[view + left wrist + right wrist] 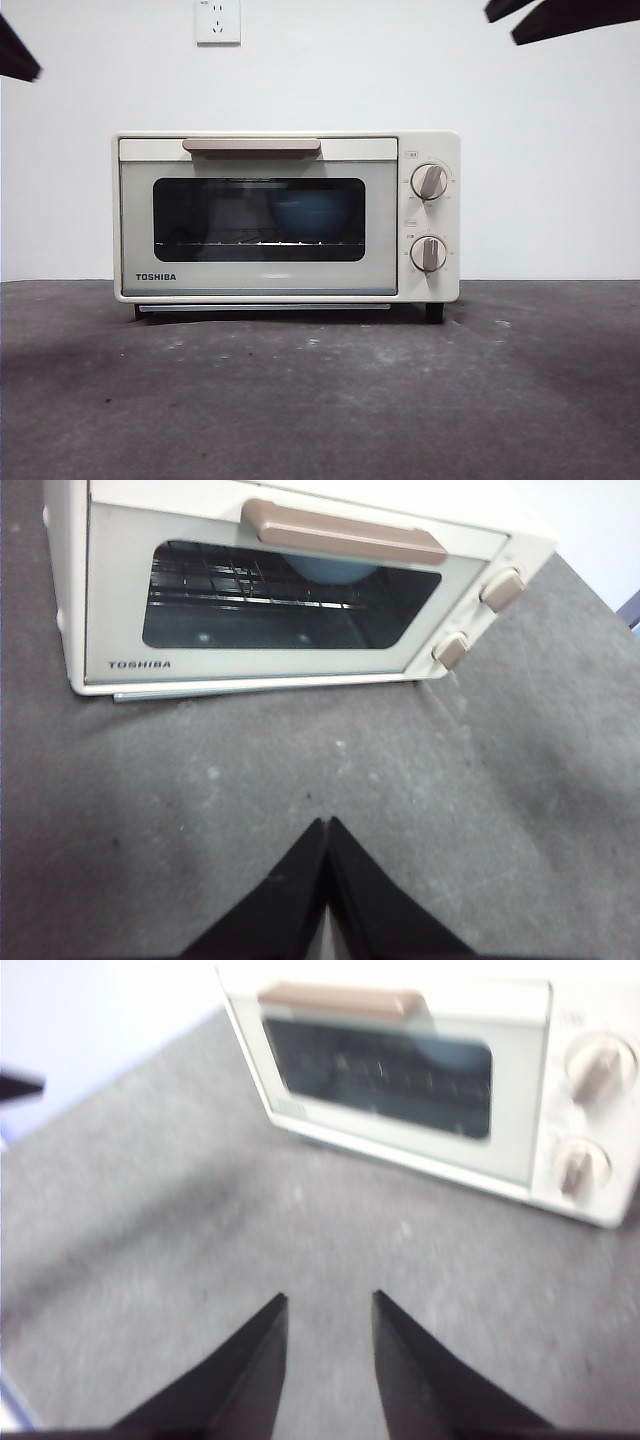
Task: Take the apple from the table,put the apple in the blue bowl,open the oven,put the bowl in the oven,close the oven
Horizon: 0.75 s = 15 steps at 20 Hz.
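Observation:
The cream-white oven (287, 217) stands at the middle of the table (320, 400) with its door closed, also seen as the oven (280, 590) and the oven (440, 1090). Through the dark glass the blue bowl (305, 213) sits on the rack inside; the blue bowl (328, 568) shows just under the beige handle (343, 532). The apple is hidden. My left gripper (327, 825) is shut and empty above the table in front of the oven. My right gripper (328, 1300) is open and empty, also back from the oven.
Two round knobs (429, 181) sit on the oven's right side. A white wall with a socket (218, 20) rises behind. Both arms show only as black tips (560, 15) at the top corners of the front view.

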Available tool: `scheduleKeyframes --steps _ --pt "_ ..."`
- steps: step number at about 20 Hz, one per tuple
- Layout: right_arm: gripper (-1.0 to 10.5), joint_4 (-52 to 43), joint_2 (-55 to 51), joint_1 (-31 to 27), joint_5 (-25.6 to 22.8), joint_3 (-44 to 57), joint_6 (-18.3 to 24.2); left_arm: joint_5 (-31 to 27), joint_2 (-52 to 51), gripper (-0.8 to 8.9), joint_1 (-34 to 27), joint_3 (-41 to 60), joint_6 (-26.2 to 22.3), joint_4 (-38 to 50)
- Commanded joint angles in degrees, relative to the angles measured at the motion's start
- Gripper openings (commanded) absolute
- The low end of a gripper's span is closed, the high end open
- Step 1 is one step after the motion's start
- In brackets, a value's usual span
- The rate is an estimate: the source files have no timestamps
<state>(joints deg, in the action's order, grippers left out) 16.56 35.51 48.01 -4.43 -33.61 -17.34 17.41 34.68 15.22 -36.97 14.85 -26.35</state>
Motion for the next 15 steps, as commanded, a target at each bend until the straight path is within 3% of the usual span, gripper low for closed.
scheduleKeyframes --steps 1,4,15 --pt "0.9 -2.8 0.3 0.7 0.1 0.7 1.4 -0.9 -2.6 0.07 0.3 -0.8 -2.0 -2.8" --pt "0.0 -2.9 0.3 0.7 -0.1 0.7 2.3 -0.9 -4.4 0.07 0.3 -0.8 -2.0 -4.4" --pt "0.0 -3.0 0.3 0.6 -11.3 0.7 3.0 -0.9 -4.8 0.07 0.3 -0.8 -1.9 -4.5"
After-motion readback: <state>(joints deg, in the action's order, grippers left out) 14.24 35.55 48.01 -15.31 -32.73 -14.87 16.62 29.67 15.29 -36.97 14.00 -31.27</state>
